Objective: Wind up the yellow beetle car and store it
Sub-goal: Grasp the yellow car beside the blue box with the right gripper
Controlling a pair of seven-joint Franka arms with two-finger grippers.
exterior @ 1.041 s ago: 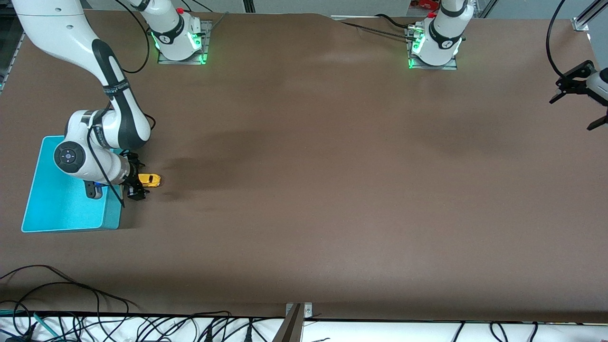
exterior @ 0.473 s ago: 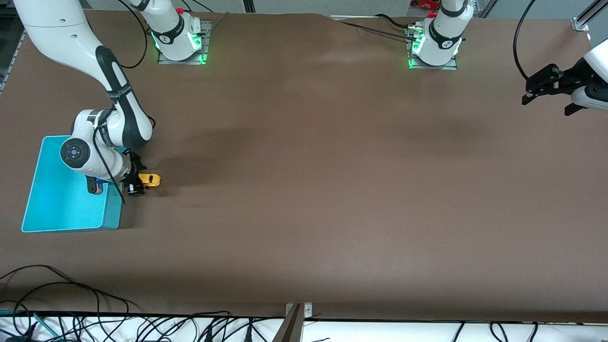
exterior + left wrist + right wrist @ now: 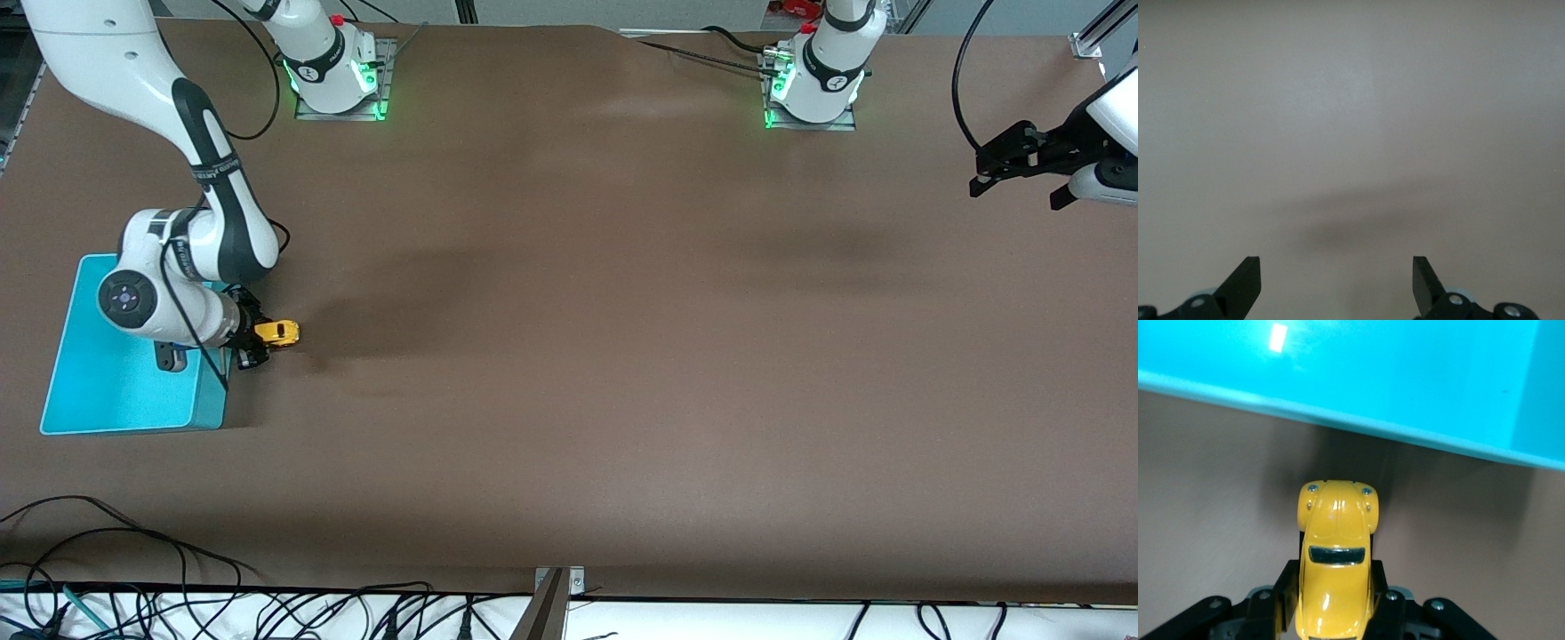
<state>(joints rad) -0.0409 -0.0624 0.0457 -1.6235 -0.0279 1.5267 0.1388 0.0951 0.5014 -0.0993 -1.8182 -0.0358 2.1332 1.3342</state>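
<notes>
i see the right pincer (image 3: 256, 342) pinching the yellow beetle car (image 3: 277, 332) by its sides, low over the brown table (image 3: 622, 356), just beside the turquoise bin (image 3: 116, 391) at the right arm's end. in the right wrist view the car (image 3: 1335, 567) sits between the fingers (image 3: 1281, 597), nose toward the bin wall (image 3: 1405, 380) at 12 o'clock, not touching it. the left pincer (image 3: 1018, 169) hangs over bare table at the left arm's end, waiting, fingers (image 3: 1245, 283) spread wide with nothing between them.
</notes>
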